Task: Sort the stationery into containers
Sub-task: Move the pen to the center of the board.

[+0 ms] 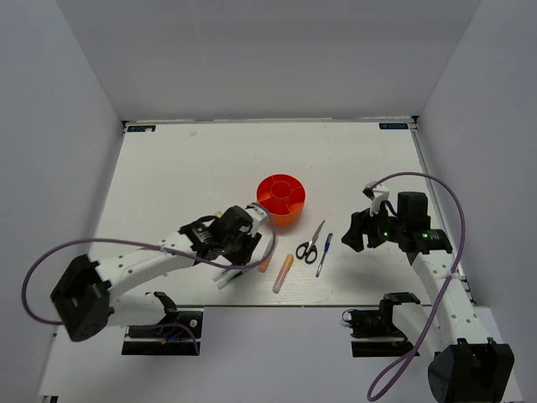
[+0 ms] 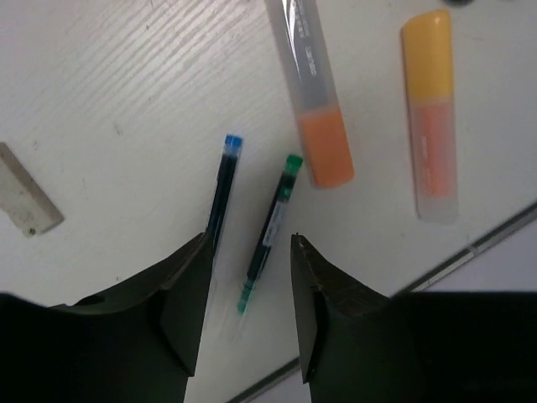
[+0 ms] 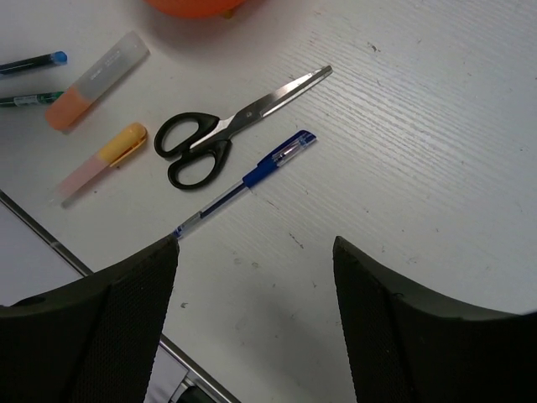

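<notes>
Shiny metal scissors [image 3: 220, 137]; glossy plastic tub [image 1: 281, 199].

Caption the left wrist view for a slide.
Open left gripper above a blue-tipped pen and a green-tipped pen, beside two orange highlighters and a beige eraser.

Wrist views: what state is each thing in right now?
left gripper, open, empty
right gripper, open, empty
thin pens, loose under the left gripper
scissors, shut, flat on the table
blue pen, capped, lying flat
highlighters, lying loose
tub, upright, open-topped
</notes>
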### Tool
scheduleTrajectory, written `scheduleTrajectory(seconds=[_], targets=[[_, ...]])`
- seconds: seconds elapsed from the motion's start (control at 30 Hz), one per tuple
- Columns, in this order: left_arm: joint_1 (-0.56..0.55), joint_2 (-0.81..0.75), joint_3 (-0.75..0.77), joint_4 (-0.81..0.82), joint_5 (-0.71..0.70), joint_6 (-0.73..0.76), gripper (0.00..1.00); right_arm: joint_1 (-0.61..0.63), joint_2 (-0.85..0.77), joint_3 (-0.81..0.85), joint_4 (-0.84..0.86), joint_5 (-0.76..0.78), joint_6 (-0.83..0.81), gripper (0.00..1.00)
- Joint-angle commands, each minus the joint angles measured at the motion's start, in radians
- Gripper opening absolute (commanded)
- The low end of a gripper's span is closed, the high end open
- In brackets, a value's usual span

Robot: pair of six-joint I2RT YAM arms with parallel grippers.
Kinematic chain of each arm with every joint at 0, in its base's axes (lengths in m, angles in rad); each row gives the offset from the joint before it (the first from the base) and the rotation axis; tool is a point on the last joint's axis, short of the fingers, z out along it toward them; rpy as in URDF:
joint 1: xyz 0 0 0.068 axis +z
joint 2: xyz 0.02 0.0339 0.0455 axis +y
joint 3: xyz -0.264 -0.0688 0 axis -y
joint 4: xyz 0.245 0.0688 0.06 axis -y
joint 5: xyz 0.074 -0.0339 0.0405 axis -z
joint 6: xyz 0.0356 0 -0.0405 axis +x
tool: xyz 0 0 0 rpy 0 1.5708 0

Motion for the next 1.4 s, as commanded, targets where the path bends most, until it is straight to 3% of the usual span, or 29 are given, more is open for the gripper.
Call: scheduleTrajectory(seconds=[0.0,0.13,0.27,0.53,0.8,1.2,1.33,1.37], targets=[[-0.042,0.098,0.056,0.130,-0.143,0.016,0.52,-0.002,0.014,0.048,-0.008,0.010,0.012,0.77],[-0.042,0.195,0.077,0.269,-0.158,0.013,0.56,-0.004,0.021,0.051,-0.015,0.015,0.014,0.77],[-0.042,0.293,0.146,0.291,-0.128,0.014,0.62,-0.002,0.025,0.057,-0.018,0.012,0.014,0.77],[-0.042,0.451,0.184,0.381,-0.076,-0.022,0.62,-0.004,0.028,0.060,-0.026,0.015,0.023,0.78],[-0.042,0.484,0.155,0.436,-0.063,-0.048,0.62,-0.004,0.032,0.065,-0.029,0.021,0.026,0.78],[-0.088,0.485,0.059,0.458,-0.129,-0.073,0.56,-0.002,0.028,0.068,-0.032,0.024,0.037,0.78],[-0.118,0.502,0.045,0.440,-0.163,-0.075,0.44,-0.007,0.026,0.068,-0.032,0.026,0.038,0.78],[-0.128,0.505,0.046,0.434,-0.184,-0.070,0.37,-0.007,0.025,0.068,-0.034,0.027,0.041,0.78]])
